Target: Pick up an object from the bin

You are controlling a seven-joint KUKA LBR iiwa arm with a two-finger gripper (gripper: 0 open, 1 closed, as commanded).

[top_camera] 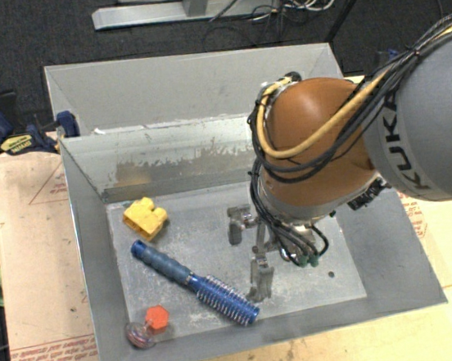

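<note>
While agape, pincer (pixel 249 252) beside blue brush (pixel 195 283)

Seeing dull, scuffed grey metal on the bin (pixel 93 234). Smooth yellow plastic on the block (pixel 146 217), bristly blue plastic on the brush (pixel 194 282). Glossy orange shell on the wrist cover (pixel 311 139).
</note>
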